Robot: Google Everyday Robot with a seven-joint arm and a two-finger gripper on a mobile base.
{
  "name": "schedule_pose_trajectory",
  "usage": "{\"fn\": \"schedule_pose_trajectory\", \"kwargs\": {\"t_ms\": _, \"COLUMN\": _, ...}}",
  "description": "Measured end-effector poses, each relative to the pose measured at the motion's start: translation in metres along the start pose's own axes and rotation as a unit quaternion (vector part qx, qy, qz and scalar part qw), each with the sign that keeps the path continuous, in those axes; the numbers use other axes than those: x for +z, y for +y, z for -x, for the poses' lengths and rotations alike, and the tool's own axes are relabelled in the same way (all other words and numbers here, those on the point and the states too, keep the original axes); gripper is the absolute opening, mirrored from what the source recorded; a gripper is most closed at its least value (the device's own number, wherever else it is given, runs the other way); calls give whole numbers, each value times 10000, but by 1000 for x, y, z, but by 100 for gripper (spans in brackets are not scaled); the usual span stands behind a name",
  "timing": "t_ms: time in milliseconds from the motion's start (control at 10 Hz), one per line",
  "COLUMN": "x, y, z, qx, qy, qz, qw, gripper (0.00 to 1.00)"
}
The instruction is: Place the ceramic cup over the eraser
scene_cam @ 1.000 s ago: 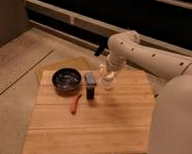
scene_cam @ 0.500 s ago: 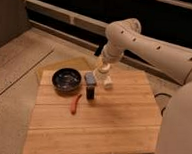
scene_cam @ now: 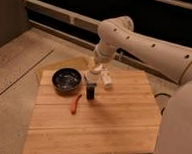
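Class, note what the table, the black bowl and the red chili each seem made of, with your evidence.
Table: pale wood, matte; plank seams show along its top. Black bowl: glossy, maybe glazed ceramic or plastic; light glints inside. Red chili: smooth, likely plastic, though uncertain. The end effector, shut, hangs over the table's far side, near the bowl.

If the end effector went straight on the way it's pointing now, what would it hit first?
Probably the eraser. The end effector, shut on what looks like the ceramic cup, points down towards it from above the wooden table, though depth is unclear.
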Motion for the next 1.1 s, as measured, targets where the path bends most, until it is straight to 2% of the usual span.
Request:
{"fn": "schedule_pose_trajectory", "kwargs": {"t_ms": 300, "x": 7, "y": 17, "z": -3, "qx": -151, "qy": 126, "qz": -33, "qw": 9998, "gripper": 0}}
{"fn": "schedule_pose_trajectory", "kwargs": {"t_ms": 500, "x": 13, "y": 19, "z": -17, "qx": -12, "qy": 251, "qz": -62, "qw": 9997, "gripper": 0}}
{"fn": "schedule_pose_trajectory", "kwargs": {"t_ms": 700, "x": 19, "y": 15, "z": -35, "qx": 283, "qy": 322, "qz": -101, "qw": 9990, "gripper": 0}}
{"fn": "schedule_pose_trajectory", "kwargs": {"t_ms": 1100, "x": 20, "y": 13, "z": -37, "qx": 340, "qy": 325, "qz": -122, "qw": 9988, "gripper": 0}}
